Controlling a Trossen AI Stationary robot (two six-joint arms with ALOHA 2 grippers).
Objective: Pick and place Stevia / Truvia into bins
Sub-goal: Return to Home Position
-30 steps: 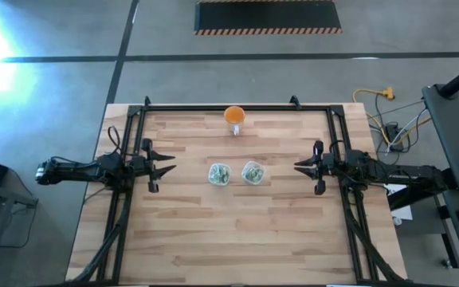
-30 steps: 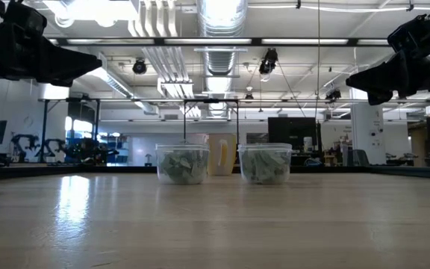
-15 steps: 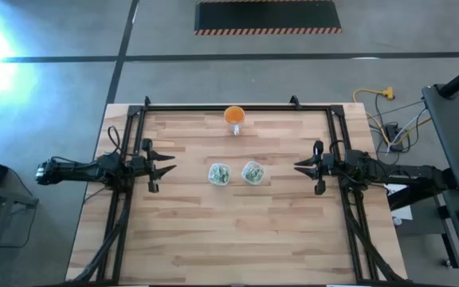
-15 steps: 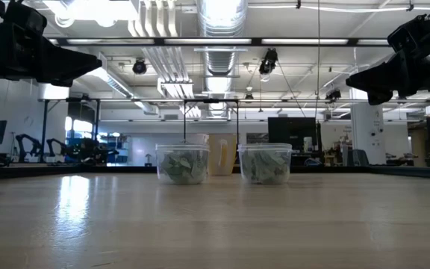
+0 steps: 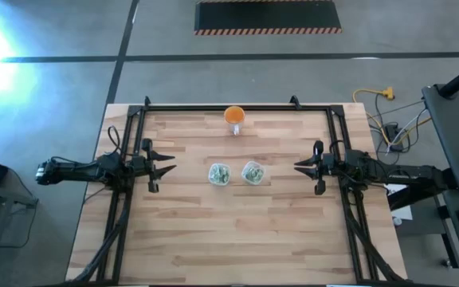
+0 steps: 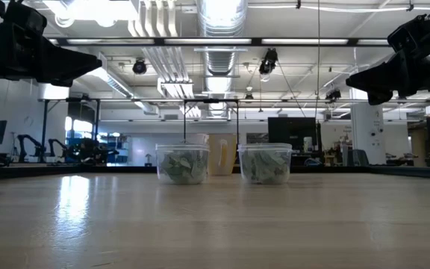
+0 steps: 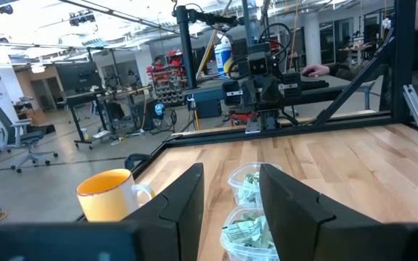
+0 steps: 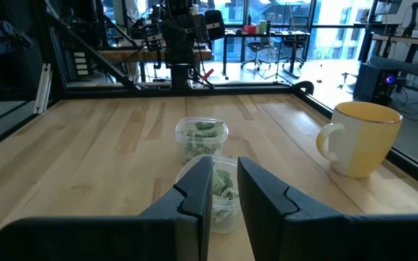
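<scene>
Stevia / Truvia sachets (image 6: 183,166) lie heaped in both bins (image 5: 253,172), side by side at the middle of the pale wooden table (image 5: 237,239), with the orange cup (image 5: 234,116) behind. At opposite edges the left gripper (image 5: 170,163) and right gripper (image 5: 298,167) hang empty, fingers parted. Ceiling ducts (image 6: 219,22) cross the workshop beyond.

Premises: robotics laboratory in an industrial hall. Evidence: exposed ceiling ducts (image 6: 216,52), concrete floor (image 5: 213,72) with hazard-striped mat (image 5: 268,16), office chairs (image 7: 24,138), workbenches (image 7: 115,93), metal-framed wooden table (image 5: 237,231).
</scene>
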